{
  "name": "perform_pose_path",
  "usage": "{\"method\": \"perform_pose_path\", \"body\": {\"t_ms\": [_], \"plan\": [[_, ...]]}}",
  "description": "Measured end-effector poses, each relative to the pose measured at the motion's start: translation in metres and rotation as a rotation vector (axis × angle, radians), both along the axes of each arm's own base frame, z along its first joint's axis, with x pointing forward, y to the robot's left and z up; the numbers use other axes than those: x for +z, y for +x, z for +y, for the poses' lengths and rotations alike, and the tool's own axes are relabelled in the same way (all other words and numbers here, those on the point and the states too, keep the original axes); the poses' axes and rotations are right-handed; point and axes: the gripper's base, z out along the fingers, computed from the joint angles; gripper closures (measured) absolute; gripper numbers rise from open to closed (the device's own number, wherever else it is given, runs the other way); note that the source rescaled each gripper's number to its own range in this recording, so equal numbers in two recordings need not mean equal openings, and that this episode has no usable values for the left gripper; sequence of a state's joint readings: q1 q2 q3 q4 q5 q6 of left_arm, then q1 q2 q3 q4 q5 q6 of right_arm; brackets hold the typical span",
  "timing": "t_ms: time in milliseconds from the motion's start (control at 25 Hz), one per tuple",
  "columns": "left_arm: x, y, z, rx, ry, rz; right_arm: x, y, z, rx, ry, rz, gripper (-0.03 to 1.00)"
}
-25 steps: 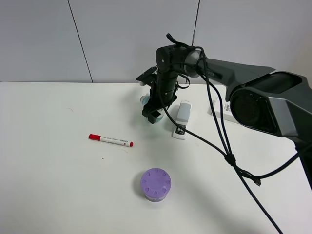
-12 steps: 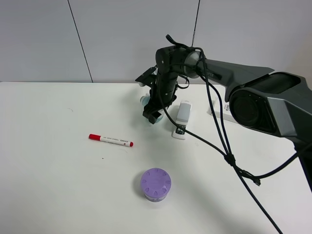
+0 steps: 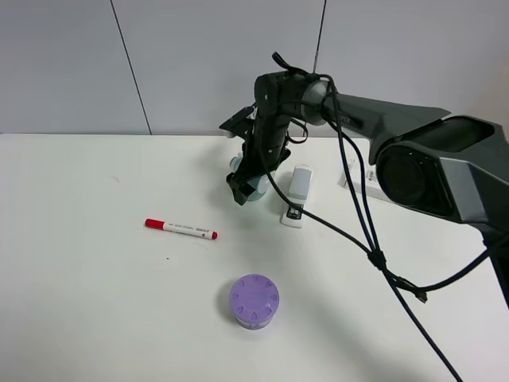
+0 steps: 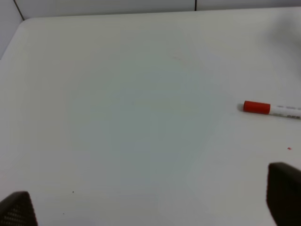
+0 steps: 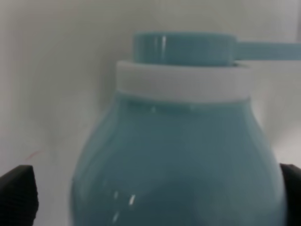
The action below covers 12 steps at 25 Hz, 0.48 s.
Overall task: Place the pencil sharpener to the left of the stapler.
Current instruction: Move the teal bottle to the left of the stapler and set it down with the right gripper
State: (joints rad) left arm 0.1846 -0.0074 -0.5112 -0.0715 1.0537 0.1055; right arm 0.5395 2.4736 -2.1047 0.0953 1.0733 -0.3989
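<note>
The teal pencil sharpener [image 3: 253, 188] sits on the white table just left of the pale grey stapler [image 3: 297, 191]. In the right wrist view the sharpener [image 5: 178, 141] fills the picture, with its white ring and teal handle at the far end. My right gripper [image 3: 243, 186] reaches over from the right and straddles it. Its dark fingertips [image 5: 16, 193] stand wide apart at the picture's corners, with a gap showing beside the body, so it is open. My left gripper [image 4: 150, 207] is open over bare table and is out of the exterior high view.
A marker [image 3: 180, 229] with a red cap [image 4: 257, 107] lies left of centre. A purple ridged-lid jar [image 3: 254, 301] stands nearer the front. A white box [image 3: 356, 177] is partly hidden behind the right arm. Black cables trail across the right side.
The right gripper has shifted slightly to the left around the sharpener, and more of the teal body now shows. The sharpener, stapler, marker and jar have stayed put.
</note>
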Motion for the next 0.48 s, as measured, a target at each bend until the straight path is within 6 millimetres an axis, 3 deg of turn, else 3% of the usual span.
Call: {"method": "perform_pose_path", "body": {"t_ms": [120, 280, 480], "plan": [[0.0, 0.0, 0.0, 0.0, 0.0, 0.0, 0.032, -0.003, -0.001, -0.008, 0.019, -0.007, -0.02], [0.0, 0.0, 0.0, 0.0, 0.0, 0.0, 0.11, -0.009, -0.004, -0.067, 0.105, -0.1, -0.03], [0.0, 0.0, 0.0, 0.0, 0.0, 0.0, 0.199, -0.035, -0.017, -0.144, 0.246, -0.215, -0.03]]}}
